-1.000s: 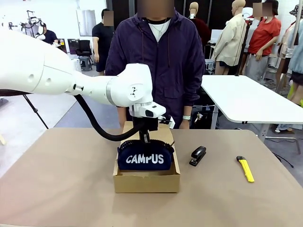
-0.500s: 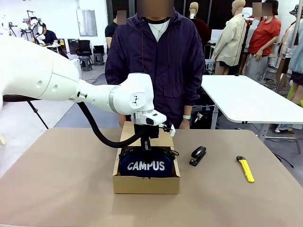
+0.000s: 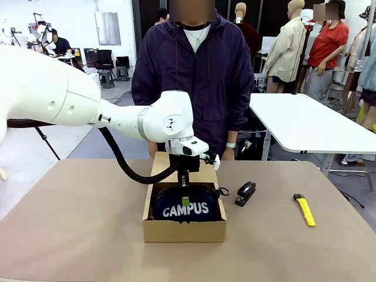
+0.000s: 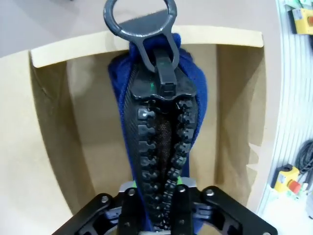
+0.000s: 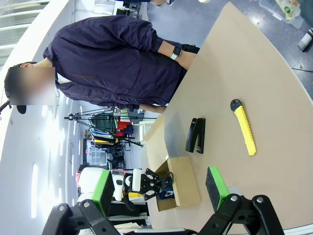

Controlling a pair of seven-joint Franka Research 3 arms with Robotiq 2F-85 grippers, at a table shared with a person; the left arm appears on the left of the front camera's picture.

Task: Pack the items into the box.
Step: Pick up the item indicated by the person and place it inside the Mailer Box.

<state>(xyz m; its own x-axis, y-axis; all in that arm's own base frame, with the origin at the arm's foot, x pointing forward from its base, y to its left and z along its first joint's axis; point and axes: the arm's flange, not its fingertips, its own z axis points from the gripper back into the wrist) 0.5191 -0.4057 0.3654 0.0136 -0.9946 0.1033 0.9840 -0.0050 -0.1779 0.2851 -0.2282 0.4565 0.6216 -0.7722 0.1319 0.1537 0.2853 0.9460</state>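
Observation:
The navy CAMPUS pouch (image 3: 187,208) lies inside the brown cardboard box (image 3: 183,232) at the table's middle, its zip ridge (image 4: 161,137) facing up. My left gripper (image 3: 185,200) reaches straight down into the box, its fingers loosening on both sides of the zip ridge in the left wrist view (image 4: 155,196). The black stapler (image 3: 245,192) stands on the table just right of the box. Farther right lies the yellow utility knife (image 3: 305,210). My right gripper (image 5: 159,188) hangs open high above the table's right side, with nothing between its pads; below it I see the stapler (image 5: 195,135) and the knife (image 5: 243,126).
A person in a dark purple jacket (image 3: 194,82) stands at the far edge right behind the box. The box's flap lid (image 3: 161,161) stands open toward the person. The left arm's black cable (image 3: 126,164) loops beside the box. Bare brown tabletop (image 3: 70,223) stretches to the left and front.
My left gripper has lowered the pouch from above the box's rim down into the box, and the box has slid slightly right. Stapler and knife have not moved.

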